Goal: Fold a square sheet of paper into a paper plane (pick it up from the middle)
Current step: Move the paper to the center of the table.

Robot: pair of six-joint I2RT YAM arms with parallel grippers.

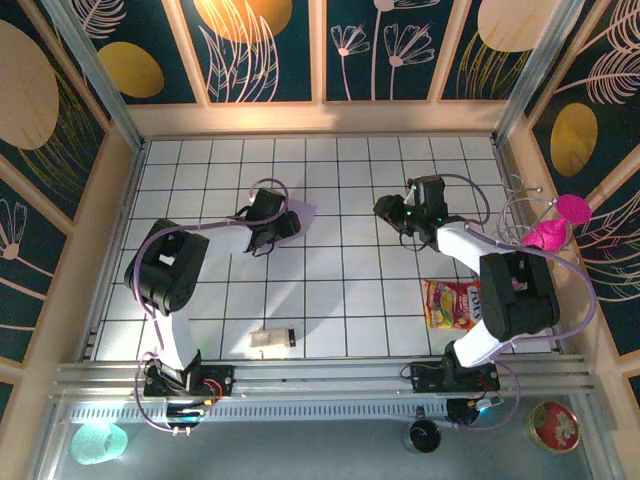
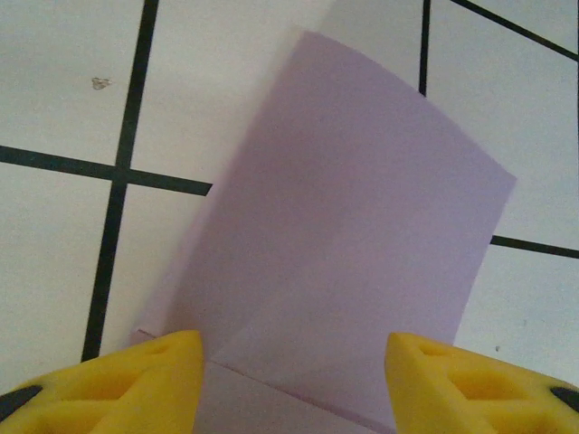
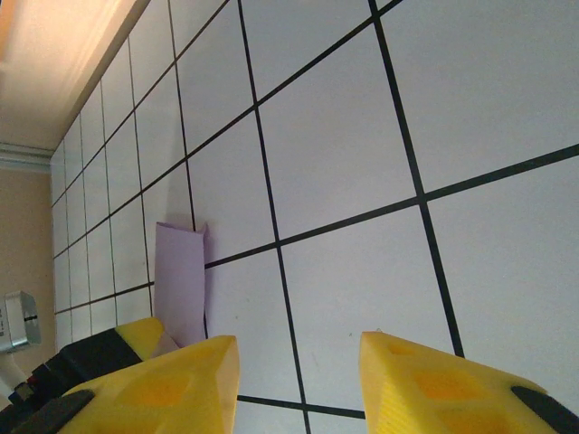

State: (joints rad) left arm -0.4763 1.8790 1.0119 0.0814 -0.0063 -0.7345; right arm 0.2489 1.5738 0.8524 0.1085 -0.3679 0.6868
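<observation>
The square sheet of paper (image 1: 302, 213) is pale lilac and lies folded on the tiled table left of centre. In the left wrist view the paper (image 2: 353, 226) curves upward, with a crease across its near end. My left gripper (image 2: 294, 348) (image 1: 288, 224) stands over that near end, its yellow jaws apart on either side, gripping nothing. My right gripper (image 1: 388, 209) hovers about two tiles to the right, open over bare tiles (image 3: 298, 348). From there the paper (image 3: 179, 271) looks like a narrow folded strip. A paper plane is out of view.
A red-yellow snack packet (image 1: 450, 303) lies near the right arm's base. A small white block with a black end (image 1: 272, 339) sits by the front edge. Wooden walls (image 1: 320, 118) ring the table, and pink clips (image 1: 558, 222) hang on the right wall.
</observation>
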